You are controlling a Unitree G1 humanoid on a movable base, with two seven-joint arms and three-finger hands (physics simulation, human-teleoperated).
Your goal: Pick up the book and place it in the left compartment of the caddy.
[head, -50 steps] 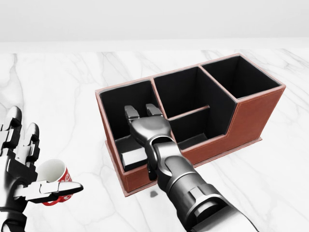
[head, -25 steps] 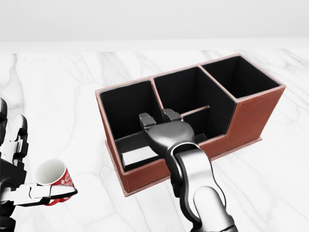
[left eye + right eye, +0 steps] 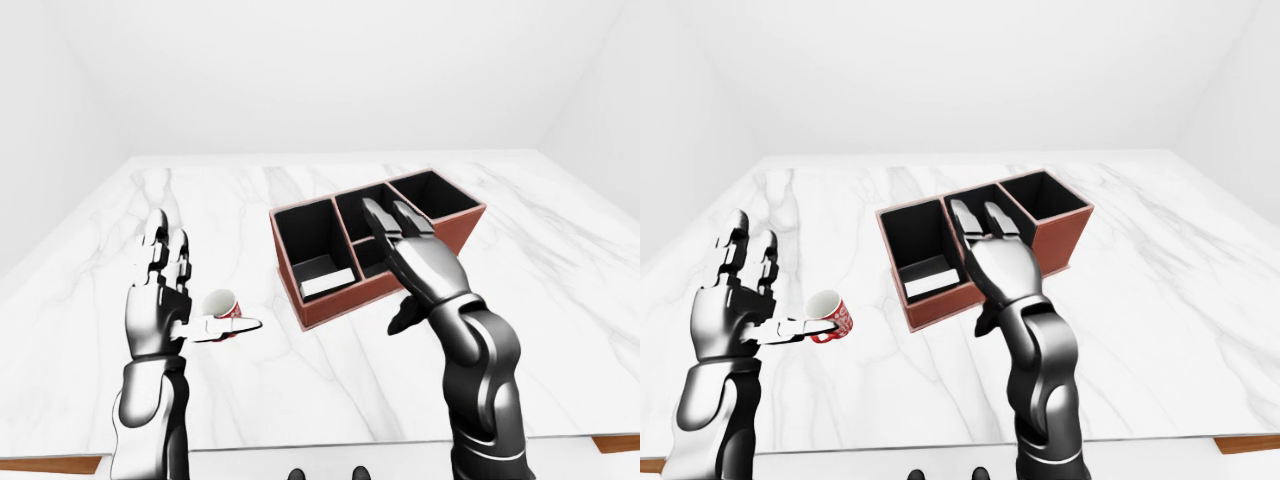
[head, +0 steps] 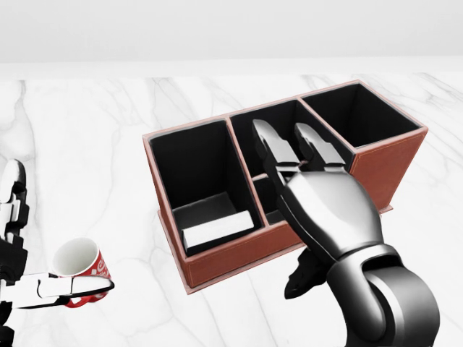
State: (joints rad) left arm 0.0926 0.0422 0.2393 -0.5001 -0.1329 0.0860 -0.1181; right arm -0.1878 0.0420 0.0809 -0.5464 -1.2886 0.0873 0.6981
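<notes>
The book (image 4: 216,225), dark-covered with a white page edge, lies flat on the floor of the left compartment of the brown leather caddy (image 4: 387,165). My right hand (image 4: 289,144) hovers open above the caddy's low middle section, its fingers stretched out and holding nothing. It is apart from the book. My left hand (image 3: 190,290) stands open at the left, fingers upright, with its thumb reaching across a red-and-white mug (image 4: 79,265) without closing on it.
The caddy stands on a white marble table (image 3: 330,370); its middle and right compartments look dark and hold nothing I can see. The mug rests to the left of the caddy. The table's near edge shows at the bottom of the eye views.
My right hand has lifted out of the left compartment and drawn right and toward the camera, uncovering the book lying inside. My left hand slid toward the view's left edge.
</notes>
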